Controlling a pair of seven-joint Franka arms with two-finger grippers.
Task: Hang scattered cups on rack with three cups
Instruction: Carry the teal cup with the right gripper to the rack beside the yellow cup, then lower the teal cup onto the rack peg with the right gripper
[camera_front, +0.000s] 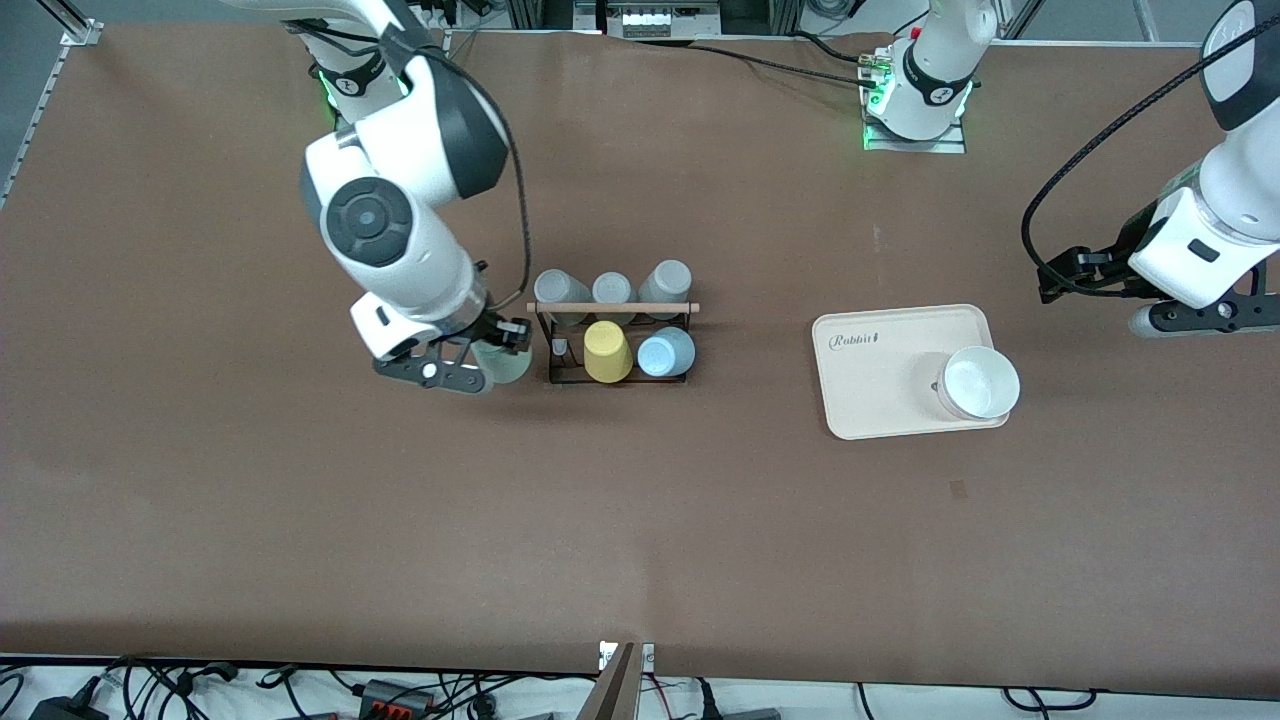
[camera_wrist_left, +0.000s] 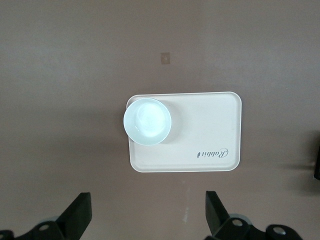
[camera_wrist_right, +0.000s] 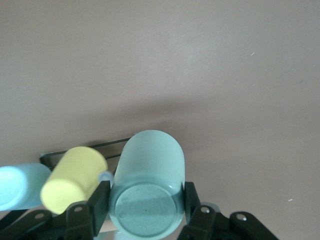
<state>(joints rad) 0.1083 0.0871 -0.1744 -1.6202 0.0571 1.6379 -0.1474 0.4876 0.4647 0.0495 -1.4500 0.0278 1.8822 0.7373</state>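
Observation:
My right gripper (camera_front: 482, 362) is shut on the pale mint green cup (camera_front: 507, 363), beside the end of the rack toward the right arm's end of the table. In the right wrist view the cup (camera_wrist_right: 150, 170) sits between the fingers (camera_wrist_right: 99, 201) with its base toward the camera. The black wire rack (camera_front: 612, 308) with a wooden rod carries the light blue cup (camera_front: 666, 352), which also shows in the right wrist view (camera_wrist_right: 15, 185). My left gripper (camera_wrist_left: 145, 215) is open and empty, up over bare table beside the tray; it waits.
The rack also holds a yellow cup (camera_front: 607, 351) and three grey cups (camera_front: 612, 288). A cream tray (camera_front: 880, 385) with a white bowl (camera_front: 980, 383) on it lies toward the left arm's end; both show in the left wrist view, tray (camera_wrist_left: 205, 130) and bowl (camera_wrist_left: 147, 121).

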